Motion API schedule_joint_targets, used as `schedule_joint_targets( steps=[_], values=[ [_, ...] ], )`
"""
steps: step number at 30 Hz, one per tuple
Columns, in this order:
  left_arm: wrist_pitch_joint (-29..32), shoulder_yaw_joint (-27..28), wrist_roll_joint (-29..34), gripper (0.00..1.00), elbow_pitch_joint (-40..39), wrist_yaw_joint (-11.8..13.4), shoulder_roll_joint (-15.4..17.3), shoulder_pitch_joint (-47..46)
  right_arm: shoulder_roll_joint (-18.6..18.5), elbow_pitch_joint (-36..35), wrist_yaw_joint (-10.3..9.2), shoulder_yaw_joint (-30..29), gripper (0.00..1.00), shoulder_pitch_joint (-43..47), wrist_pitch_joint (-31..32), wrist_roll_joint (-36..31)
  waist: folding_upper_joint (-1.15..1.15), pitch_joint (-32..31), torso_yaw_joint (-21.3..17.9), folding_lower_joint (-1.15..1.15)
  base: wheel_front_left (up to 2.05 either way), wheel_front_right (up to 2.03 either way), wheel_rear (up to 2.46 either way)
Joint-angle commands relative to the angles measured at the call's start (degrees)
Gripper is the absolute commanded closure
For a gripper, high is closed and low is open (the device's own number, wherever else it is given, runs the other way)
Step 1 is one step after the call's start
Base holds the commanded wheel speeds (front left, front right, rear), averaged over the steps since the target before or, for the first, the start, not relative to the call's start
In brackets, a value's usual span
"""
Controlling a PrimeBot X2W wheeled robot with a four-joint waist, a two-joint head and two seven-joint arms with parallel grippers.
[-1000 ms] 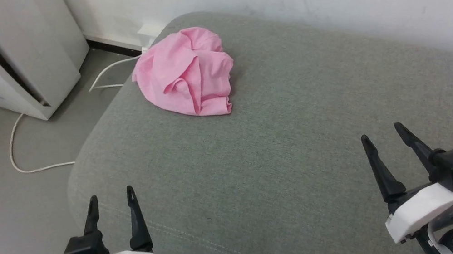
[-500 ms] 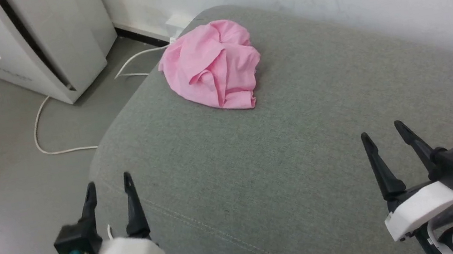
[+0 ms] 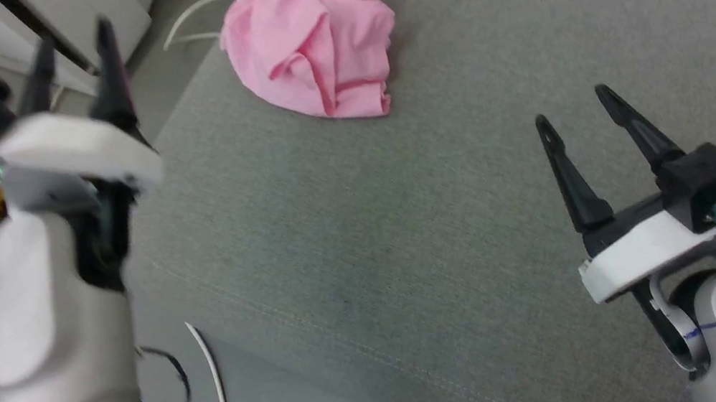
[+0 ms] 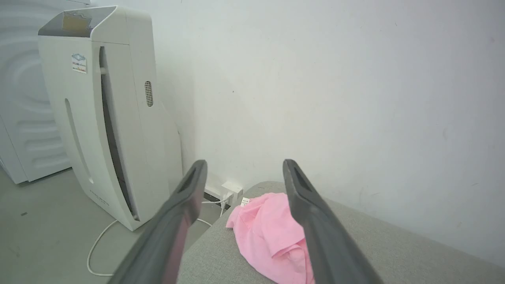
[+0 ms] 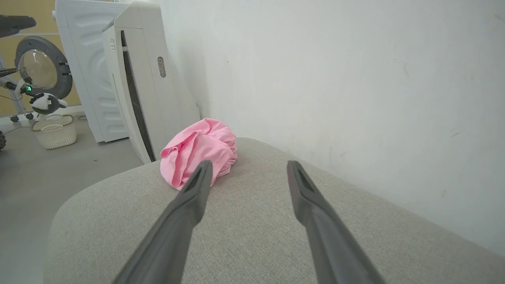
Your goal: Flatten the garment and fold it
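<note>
1. Spreading across your head view, the grey-green cushion (image 3: 411, 257) runs from near to far, with a white wall behind its far side.
2. You have a tall white appliance (image 4: 98, 118) standing on the floor at the far left, beside the cushion's end.
3. You will find the garment (image 3: 308, 34) in a crumpled pink heap at the far left end of the cushion, close to the wall and not flattened (no fold made in it either).
4. Your left gripper (image 3: 73, 34) sits at the left, blurred, fingers spread apart and holding nothing; it is left of the garment and apart from it.
5. Your right gripper (image 3: 571, 105) is over the near right of the cushion, fingers parted and empty, well apart from the garment.
6. A white cable (image 4: 94, 244) loops on the floor by the appliance.
7. A small white label (image 4: 245, 201) shows at the garment's far edge.
</note>
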Motion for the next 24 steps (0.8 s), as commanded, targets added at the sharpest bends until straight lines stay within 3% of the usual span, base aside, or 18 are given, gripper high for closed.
schedule_joint_targets(
  steps=[1,5,10,17,24],
  values=[
    [0.6,0.3,-0.5,0.0,0.8,-0.5,0.5,-1.5,0.0,-0.3,-0.1,0.3,0.0,-1.0,0.1,-0.4,0.0,13.5,-9.2,-0.01,0.0,0.0,0.0],
    [4.9,1.8,-2.7,0.0,5.8,-1.5,3.0,-9.8,-0.4,-1.5,-0.1,1.2,0.0,-3.7,0.1,-1.0,0.0,19.2,-13.7,-0.01,0.0,0.0,0.0],
    [14.9,2.7,-4.9,0.0,10.8,-0.3,5.6,-17.1,-0.6,-2.9,-0.1,1.4,0.0,-6.2,-0.7,-0.8,0.0,24.7,-19.0,-0.01,0.0,0.0,0.0],
    [29.4,5.9,-9.5,0.0,14.9,3.3,8.7,-21.0,-0.3,-2.7,-0.1,1.3,0.0,-6.5,-2.7,0.6,0.0,28.6,-24.5,-0.01,0.0,0.0,0.0],
    [37.4,8.4,-11.3,0.0,15.3,7.4,12.1,-16.5,-0.1,-1.9,-0.1,1.5,0.0,-6.6,-4.8,1.7,0.0,28.9,-27.7,-0.01,0.0,0.0,0.0]
  ],
)
